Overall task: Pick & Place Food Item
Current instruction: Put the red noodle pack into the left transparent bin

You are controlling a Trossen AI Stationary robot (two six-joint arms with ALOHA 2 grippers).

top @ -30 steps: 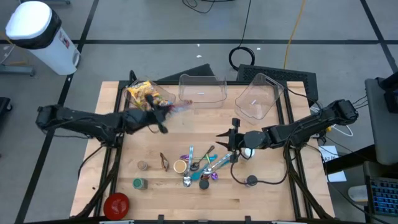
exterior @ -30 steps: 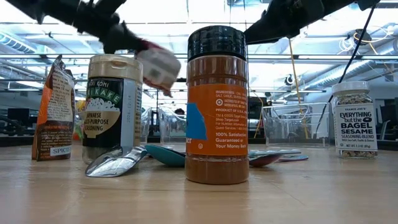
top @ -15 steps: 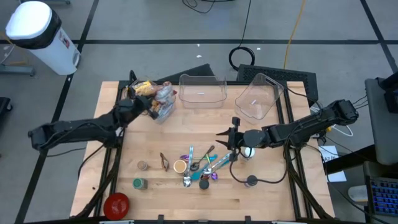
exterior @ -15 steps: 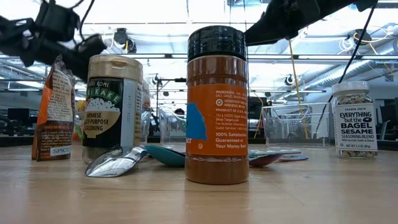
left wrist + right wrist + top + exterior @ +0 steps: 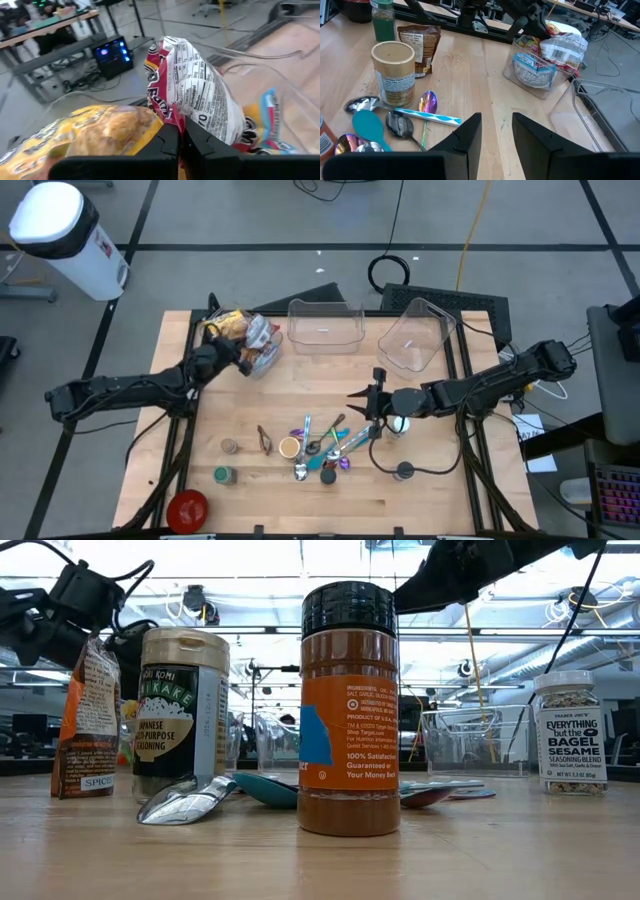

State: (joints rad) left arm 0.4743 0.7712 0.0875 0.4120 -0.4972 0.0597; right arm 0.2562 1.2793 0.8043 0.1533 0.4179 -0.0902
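A red-and-white snack bag lies at the table's far left, on a clear tub that holds a blue-and-white packet. A yellow bag lies beside it. My left gripper is shut on the snack bag. My right gripper hangs open over the table's middle, above a heap of spoons, with nothing between its fingers. My left gripper pinches the snack bag's red lower edge between its two fingers, beside the yellow bag. The fingers come nearly level from the table's near left. The bag stretches away beyond the fingertips and rests on the clear tub and its packet.
Two clear bins stand at the far edge. Near the front are an orange spice jar, a furikake jar, a brown spice pouch, a bagel-seasoning jar, a green jar and a red lid.
My left gripper has swung toward the table's far left corner and gone down, rolling as it went, still shut on the snack bag. The bag, which hung in the air a second ago, now lies on the clear tub beside the yellow bag.
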